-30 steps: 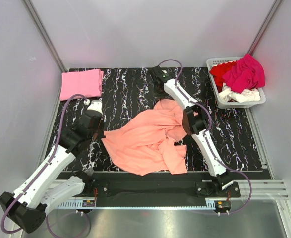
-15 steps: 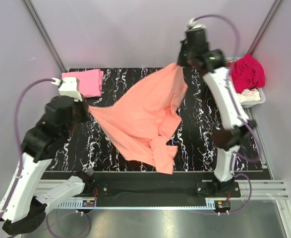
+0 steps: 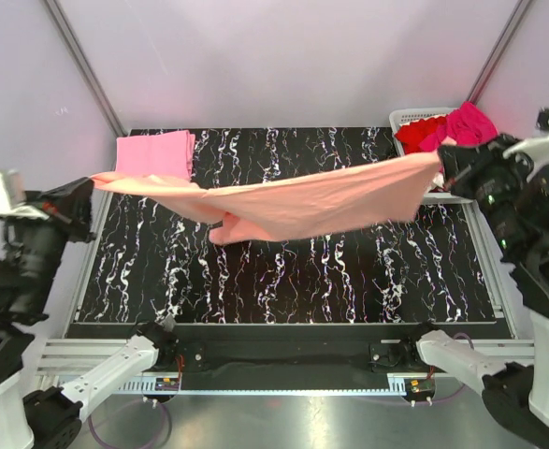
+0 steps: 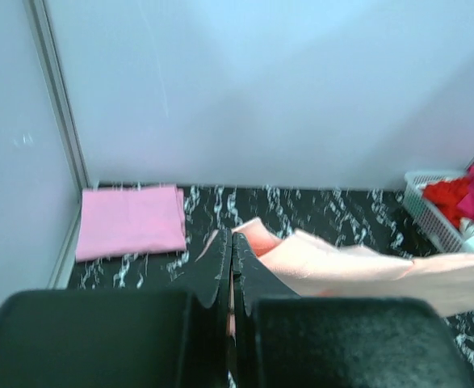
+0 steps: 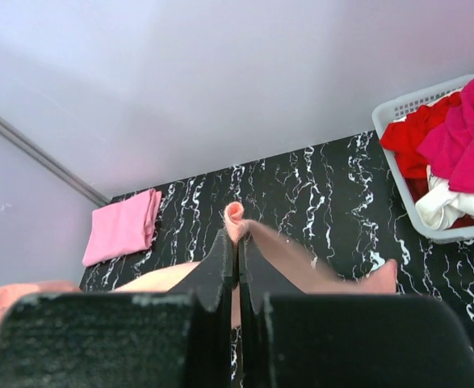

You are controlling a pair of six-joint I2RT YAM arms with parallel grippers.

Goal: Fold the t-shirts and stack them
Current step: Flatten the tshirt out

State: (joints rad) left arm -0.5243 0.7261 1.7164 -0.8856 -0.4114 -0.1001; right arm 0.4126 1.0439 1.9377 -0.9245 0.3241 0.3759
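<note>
The salmon-orange t-shirt (image 3: pixel 293 201) hangs stretched in the air above the mat, between my two grippers. My left gripper (image 3: pixel 89 182) is shut on its left end, which shows in the left wrist view (image 4: pixel 317 259). My right gripper (image 3: pixel 442 152) is shut on its right end, where a rolled bit of fabric (image 5: pixel 237 217) sticks out between the fingers. A folded light pink t-shirt (image 3: pixel 152 156) lies at the mat's far left corner. Red (image 3: pixel 416 132), magenta (image 3: pixel 466 124) and white t-shirts lie in the basket.
The white slatted basket (image 3: pixel 400 120) stands at the far right of the black marbled mat (image 3: pixel 283 276), partly behind the right arm. Grey walls close in the left, back and right sides. Both arms are raised high near the camera.
Both arms have swung outward and up. The salmon-orange shirt, which lay crumpled on the mat a second ago, is now pulled out flat and wide in the air.
</note>
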